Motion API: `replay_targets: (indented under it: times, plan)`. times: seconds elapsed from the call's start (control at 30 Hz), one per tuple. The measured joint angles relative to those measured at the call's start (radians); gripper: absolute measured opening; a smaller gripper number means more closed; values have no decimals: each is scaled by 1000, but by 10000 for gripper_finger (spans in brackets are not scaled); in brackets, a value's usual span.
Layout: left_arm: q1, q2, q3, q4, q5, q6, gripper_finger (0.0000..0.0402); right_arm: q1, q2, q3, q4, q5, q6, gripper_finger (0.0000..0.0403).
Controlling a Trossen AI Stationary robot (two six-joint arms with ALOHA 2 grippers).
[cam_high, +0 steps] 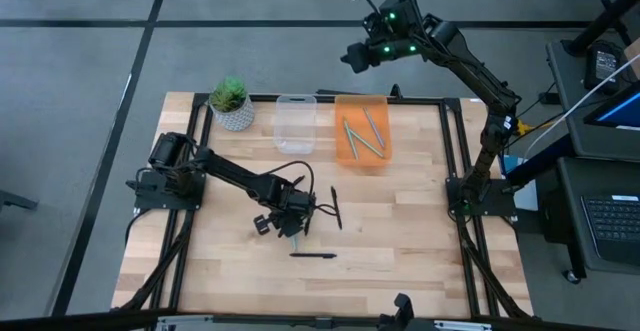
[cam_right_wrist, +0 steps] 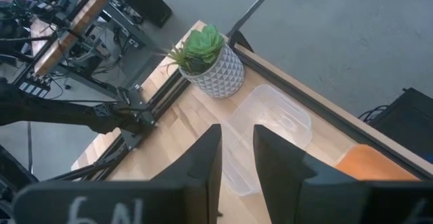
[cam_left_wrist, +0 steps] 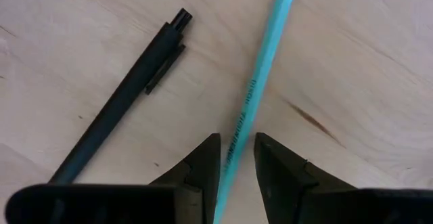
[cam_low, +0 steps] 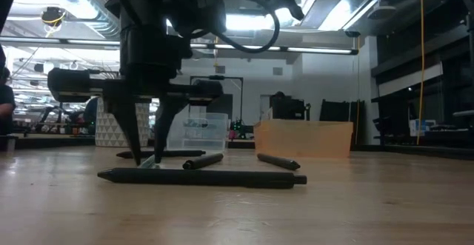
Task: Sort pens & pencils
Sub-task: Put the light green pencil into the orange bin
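Observation:
A pale teal pencil [cam_left_wrist: 264,68] lies flat on the wooden table next to a black pen [cam_left_wrist: 128,95]. My left gripper [cam_left_wrist: 237,149] points down over the pencil's near part, open by a narrow gap. Its fingertips stand on either side of the pencil and I see no touch. In the high view the left gripper [cam_high: 292,223] is at the table's middle; in the low view [cam_low: 148,152] its tips reach the table. More black pens [cam_high: 313,255] [cam_high: 336,209] lie nearby. My right gripper [cam_high: 352,59] hangs high beyond the far edge, slightly open and empty.
An orange tray [cam_high: 345,149] at the far middle holds teal pencils [cam_high: 362,131]. A clear plastic container [cam_high: 295,123] stands to its left, and a potted plant [cam_high: 230,101] sits at the far left. A black frame rims the table.

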Motion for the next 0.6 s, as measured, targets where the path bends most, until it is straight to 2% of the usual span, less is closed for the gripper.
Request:
replay_targets:
  times: [0.6]
  plan:
    - [3, 0, -2, 22, -16, 1, 76, 0, 0, 0, 22, 0, 8, 87]
